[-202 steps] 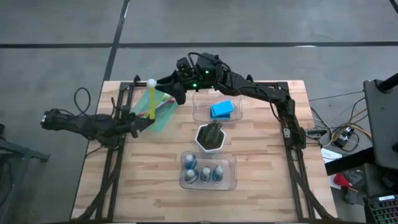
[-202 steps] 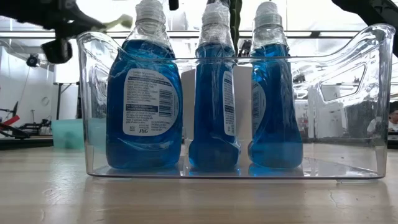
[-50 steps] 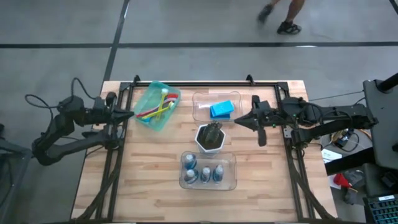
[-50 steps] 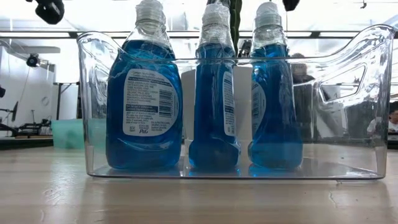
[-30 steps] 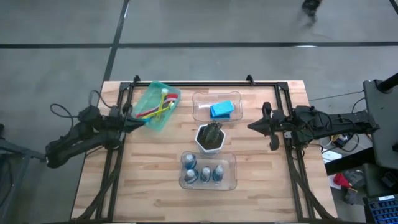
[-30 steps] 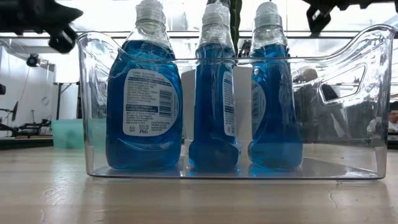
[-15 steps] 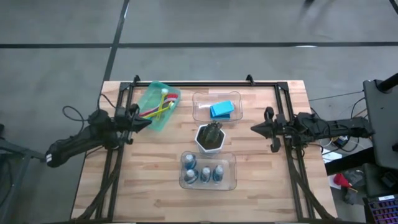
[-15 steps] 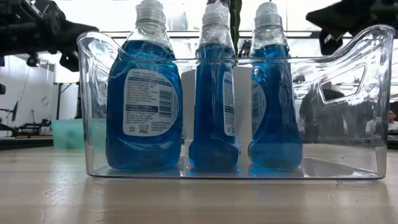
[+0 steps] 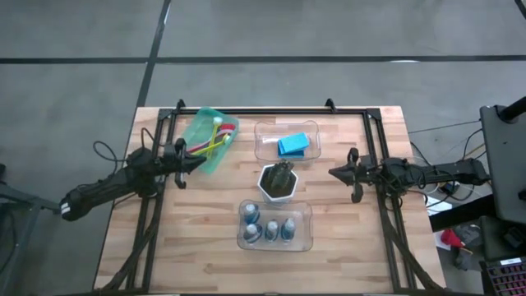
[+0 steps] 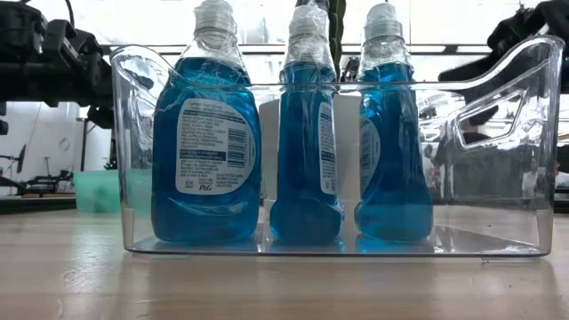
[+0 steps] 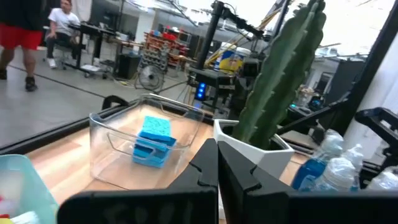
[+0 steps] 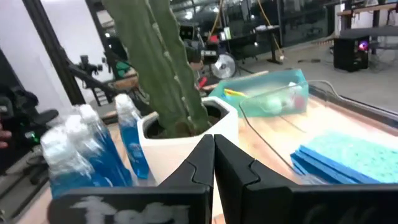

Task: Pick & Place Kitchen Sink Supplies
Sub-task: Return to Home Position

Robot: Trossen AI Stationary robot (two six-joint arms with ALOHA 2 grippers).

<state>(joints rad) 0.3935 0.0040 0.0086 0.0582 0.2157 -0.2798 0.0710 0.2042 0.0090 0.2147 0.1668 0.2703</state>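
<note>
Four clear bottles of blue liquid (image 10: 206, 133) stand upright in a clear bin (image 9: 274, 224) near the table's front. Two blue sponges (image 9: 293, 145) lie stacked in a second clear bin (image 9: 263, 141) at the back. Slim coloured brushes (image 9: 209, 144) lie in the green tray (image 9: 197, 131) at the back left. A white pot with a cactus (image 9: 279, 181) stands between the bins. My left gripper (image 9: 197, 162) is shut and empty, level, beside the tray's near end. My right gripper (image 9: 333, 172) is shut and empty, level, to the right of the pot.
Black rails (image 9: 378, 205) run along the table's left, right and far edges. Bare wood lies at the table's front left and front right. In the left wrist view, people (image 11: 62, 18) show in the room beyond the table.
Both arms have sunk lower over the table's sides and stretched out level, their grippers now shut and empty. In the low view both come down from the top edge to about the height of the bottle caps.
</note>
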